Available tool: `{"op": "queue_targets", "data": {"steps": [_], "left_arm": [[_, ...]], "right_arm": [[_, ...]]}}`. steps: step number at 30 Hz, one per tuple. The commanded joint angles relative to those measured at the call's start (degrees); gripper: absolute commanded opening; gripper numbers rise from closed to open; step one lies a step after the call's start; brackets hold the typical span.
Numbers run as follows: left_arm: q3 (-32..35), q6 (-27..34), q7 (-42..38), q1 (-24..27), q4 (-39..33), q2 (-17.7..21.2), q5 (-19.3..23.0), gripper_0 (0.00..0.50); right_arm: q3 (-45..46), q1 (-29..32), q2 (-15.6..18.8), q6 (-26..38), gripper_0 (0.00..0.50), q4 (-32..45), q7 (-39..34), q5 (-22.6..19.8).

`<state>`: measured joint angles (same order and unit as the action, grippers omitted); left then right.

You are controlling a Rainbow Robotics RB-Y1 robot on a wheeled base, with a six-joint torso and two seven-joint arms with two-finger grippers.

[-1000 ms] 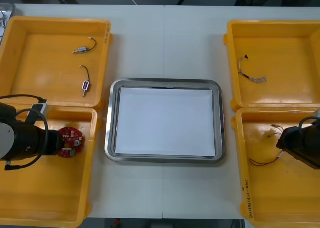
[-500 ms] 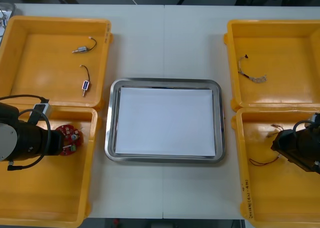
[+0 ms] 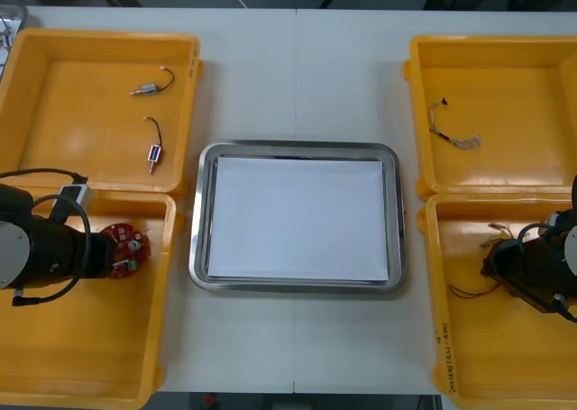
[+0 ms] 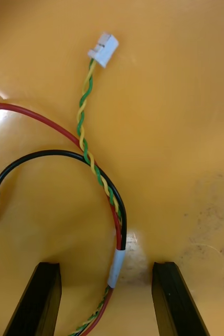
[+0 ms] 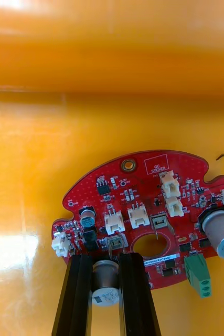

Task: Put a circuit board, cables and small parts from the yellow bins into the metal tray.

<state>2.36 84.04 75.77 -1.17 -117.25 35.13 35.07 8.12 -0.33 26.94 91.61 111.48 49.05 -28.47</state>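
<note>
- Left gripper (image 5: 105,261), in the near left bin (image 3: 90,347): fingers clamp a cylinder (image 5: 105,281) on the red circuit board (image 5: 143,184).
- Right gripper (image 4: 105,269), in the near right bin (image 3: 478,356): fingers apart, astride the cable (image 4: 98,173), which runs lengthwise between them.
- Tray (image 3: 297,146): on the tabletop, midway between both arms.

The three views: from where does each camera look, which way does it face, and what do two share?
Front view: overhead, steeply down at the table, metal tray and yellow bins; both arms at its side edges.
Left wrist view: on the left wrist, facing along the left gripper, shut on the circuit board.
Right wrist view: on the right wrist, facing the cables lying between the fingers of the open right gripper.
Shared: front and left wrist views both show the circuit board.
</note>
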Motion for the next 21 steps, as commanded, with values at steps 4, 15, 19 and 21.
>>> {"op": "queue_targets", "data": {"steps": [4,15,19,21], "left_arm": [[4.7,8.1,-3.8,0.8,-6.1,-1.2,1.2,0.0],[7.0,22.7,-5.8,8.8,-11.3,-0.5,3.3,0.002],[6.5,26.0,-6.8,12.1,-11.9,-0.4,4.3,0.001],[5.5,26.0,-8.2,14.0,-12.4,-0.4,4.8,0.0]], "right_arm": [[-1.4,0.9,-0.5,-1.0,0.5,-0.8,-4.2,1.0],[-1.8,0.9,-0.5,-1.2,0.287,-1.8,-4.8,1.1],[-1.8,0.8,-0.5,-0.9,0.072,-1.8,-4.9,1.0],[-1.8,0.8,-0.5,-0.8,0.011,-1.8,-4.9,1.1]]}}
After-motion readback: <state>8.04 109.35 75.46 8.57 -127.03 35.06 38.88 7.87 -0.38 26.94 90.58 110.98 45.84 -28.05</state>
